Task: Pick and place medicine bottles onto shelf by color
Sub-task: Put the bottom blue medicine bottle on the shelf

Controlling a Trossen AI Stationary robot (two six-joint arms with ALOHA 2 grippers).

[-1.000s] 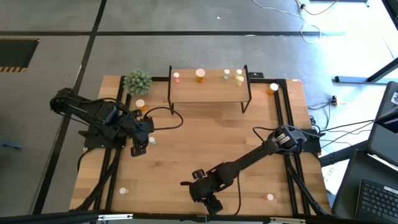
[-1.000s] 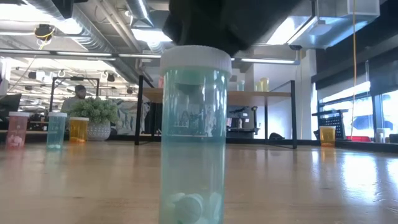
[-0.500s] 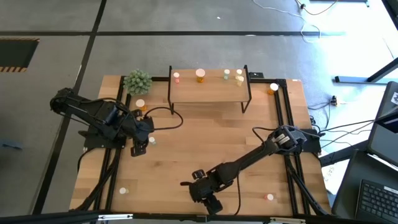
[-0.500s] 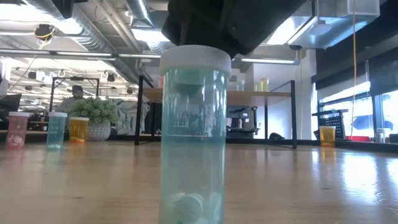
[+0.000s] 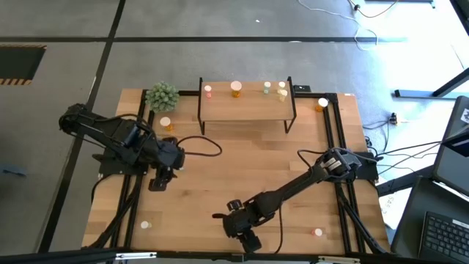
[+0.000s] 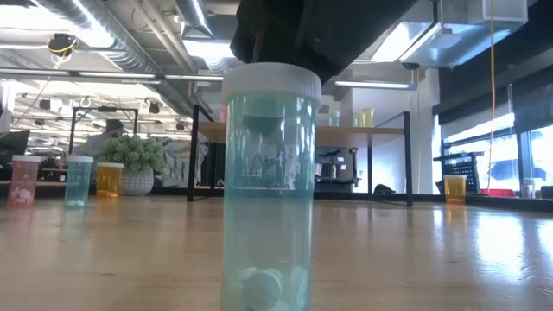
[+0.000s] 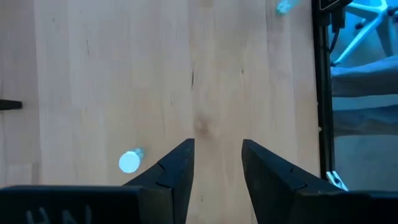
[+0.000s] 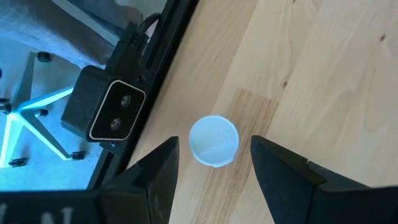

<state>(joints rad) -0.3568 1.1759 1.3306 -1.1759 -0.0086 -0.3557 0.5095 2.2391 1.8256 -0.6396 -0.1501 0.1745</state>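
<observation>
The right claw (image 8: 212,171) hangs spread over a bottle (image 8: 213,140) standing at the surface's (image 5: 242,165) near edge; coming down off-centre could topple it. The left claw (image 7: 217,163) is released, empty. The shelf (image 5: 245,97) sits well apart.

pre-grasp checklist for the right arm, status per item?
1. Right gripper open: ok, fingers apart, nothing between them.
2. Gripper over the blue bottle: ok, cap sits between the fingers in the wrist view.
3. Bottle upright: ok, standing on the table in the low view.
4. Height above the cap: very little, the gripper is close to it in the low view.
5. Left gripper out of the way: ok, open over the table's left side.
6. Free space on the shelf: ok.
</observation>
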